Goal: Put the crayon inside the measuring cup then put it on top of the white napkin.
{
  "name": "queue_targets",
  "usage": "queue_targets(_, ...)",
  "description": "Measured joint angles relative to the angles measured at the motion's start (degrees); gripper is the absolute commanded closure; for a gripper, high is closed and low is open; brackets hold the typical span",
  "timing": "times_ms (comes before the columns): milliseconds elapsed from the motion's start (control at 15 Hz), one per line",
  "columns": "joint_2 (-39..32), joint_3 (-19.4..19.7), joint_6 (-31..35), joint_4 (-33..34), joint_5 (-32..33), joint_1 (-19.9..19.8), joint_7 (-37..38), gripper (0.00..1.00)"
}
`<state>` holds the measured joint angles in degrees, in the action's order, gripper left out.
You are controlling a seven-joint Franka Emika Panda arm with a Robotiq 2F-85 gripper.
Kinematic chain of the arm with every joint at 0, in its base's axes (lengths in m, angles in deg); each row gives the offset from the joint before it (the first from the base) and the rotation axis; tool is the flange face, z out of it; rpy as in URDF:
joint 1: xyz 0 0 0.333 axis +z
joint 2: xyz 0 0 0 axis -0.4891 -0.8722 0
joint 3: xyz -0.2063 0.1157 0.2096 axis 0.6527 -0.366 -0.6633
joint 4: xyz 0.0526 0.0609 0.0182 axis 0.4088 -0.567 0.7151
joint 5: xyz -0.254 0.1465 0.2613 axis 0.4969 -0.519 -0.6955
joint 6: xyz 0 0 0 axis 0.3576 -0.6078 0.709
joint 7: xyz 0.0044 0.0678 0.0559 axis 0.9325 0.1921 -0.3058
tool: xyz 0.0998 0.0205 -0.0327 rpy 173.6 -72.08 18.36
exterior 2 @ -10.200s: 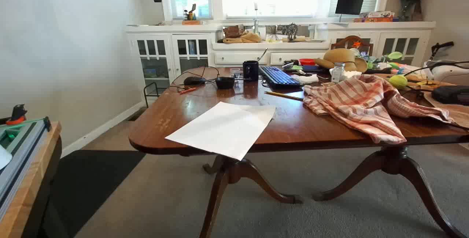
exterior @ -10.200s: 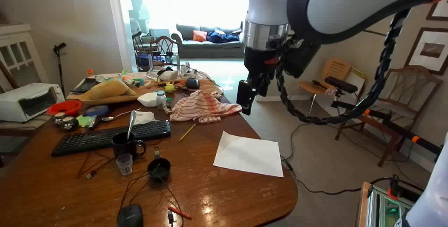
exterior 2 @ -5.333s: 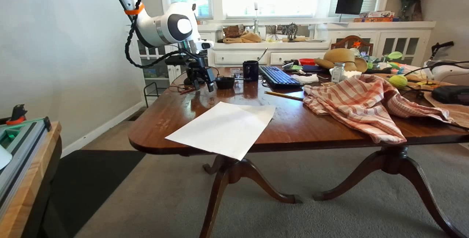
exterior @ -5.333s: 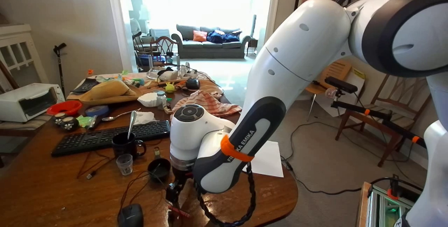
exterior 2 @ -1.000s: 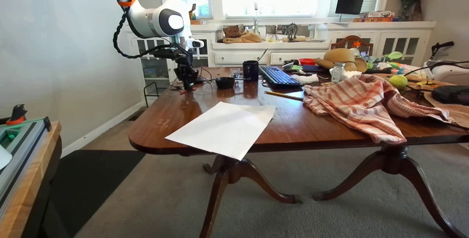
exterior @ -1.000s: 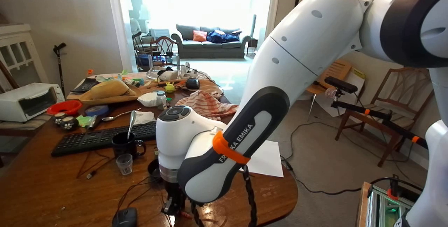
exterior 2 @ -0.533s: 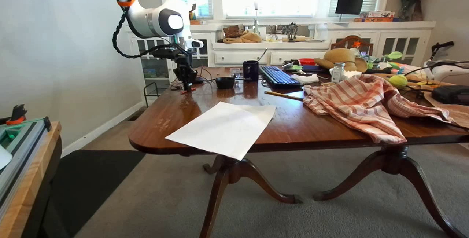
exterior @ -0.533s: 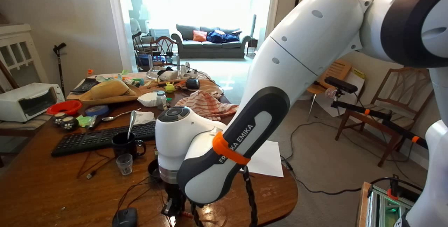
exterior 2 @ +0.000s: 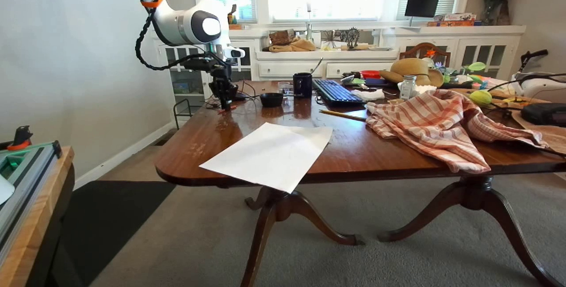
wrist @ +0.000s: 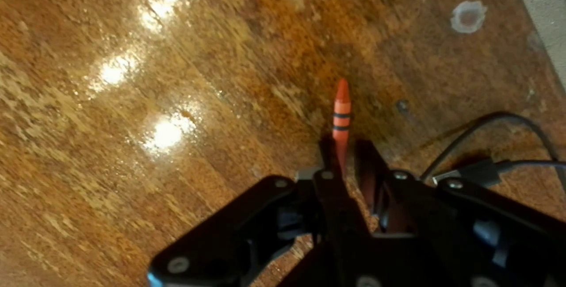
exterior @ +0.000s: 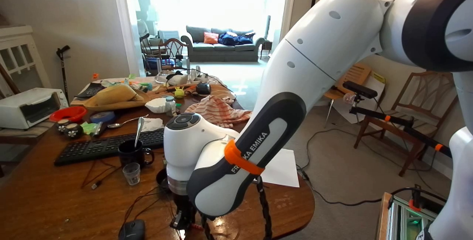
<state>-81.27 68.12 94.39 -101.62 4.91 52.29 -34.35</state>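
The red crayon (wrist: pixel 342 114) lies on the table between the fingers of my gripper (wrist: pixel 347 150), its tip pointing away. It is close against the left finger. A narrow gap shows between crayon and right finger, so the jaws are slightly apart. In both exterior views the gripper (exterior: pixel 181 228) (exterior 2: pixel 226 106) is down at the tabletop, mostly hiding the crayon. A small black measuring cup (exterior 2: pixel 271 100) stands close by; in an exterior view the arm partly covers the measuring cup (exterior: pixel 162 180). A flat white sheet (exterior 2: pixel 269 156), apparently paper, overhangs the table's edge.
A USB plug (wrist: pixel 477 173) and cable lie beside the right finger. The mouse (exterior: pixel 132 229), a clear cup (exterior: pixel 132 173), a black mug (exterior: pixel 130 155) with a spoon and a keyboard (exterior 2: pixel 337 93) stand around the measuring cup. A crumpled white tissue (exterior: pixel 152 124) lies behind the keyboard.
Ten seconds ago the arm was raised away from the crayon. Since about five seconds ago the gripper has come down around it and its jaws have narrowed. The mouse shifted slightly. The last second shows hardly any motion.
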Motion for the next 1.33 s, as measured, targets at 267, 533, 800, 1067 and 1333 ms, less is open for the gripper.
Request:
queue_targets(267, -0.15, -0.16, 0.0, -0.05, 0.0, -0.33, -0.07, 1.0)
queue_targets(533, -0.12, -0.19, 0.12, -0.01, -0.04, -0.63, -0.14, 0.98)
queue_targets(800, 1.52, 0.34, 0.31, 0.41, 0.01, -0.71, 0.93, 0.98)
queue_targets(1067, 4.96, 3.07, 0.28, 0.7, 2.03, -0.61, 3.88, 0.98)
queue_targets(1333, 5.42, 5.86, 0.26, 2.68, 4.04, -0.74, 6.35, 0.98)
